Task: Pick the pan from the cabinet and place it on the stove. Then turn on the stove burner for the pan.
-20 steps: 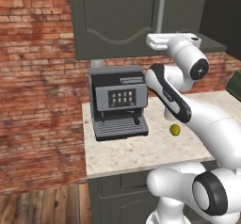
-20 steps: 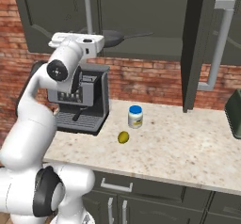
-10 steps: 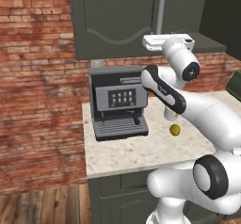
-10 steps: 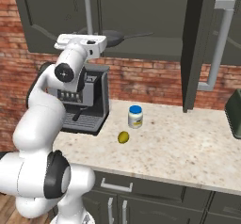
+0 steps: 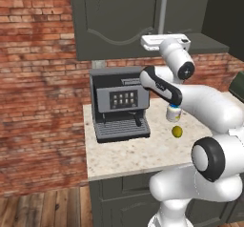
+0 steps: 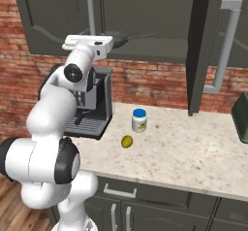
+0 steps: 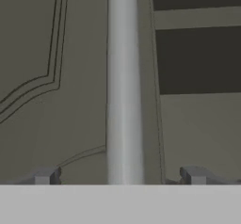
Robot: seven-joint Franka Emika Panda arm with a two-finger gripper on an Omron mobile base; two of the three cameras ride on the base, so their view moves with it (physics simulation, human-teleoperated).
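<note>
Since a second ago the white arm has reached further forward and carried its two-finger gripper (image 7: 120, 177) up closer to the tall dark grey wall cabinet (image 5: 114, 18) with arched-panel doors. One door (image 6: 199, 45) hangs open at the right; the left door is closed. Its long vertical silver bar handle (image 7: 123, 82) lies straight ahead of the gripper, long axis upright, centred between the widely parted, empty fingers (image 7: 44, 176). Behind that door's edge, on the cabinet's bottom shelf, sits the round shallow dark grey frying pan (image 6: 117, 39), just beyond the hand. Its thin handle (image 6: 143, 36) points toward the open side, long axis running along the shelf.
</note>
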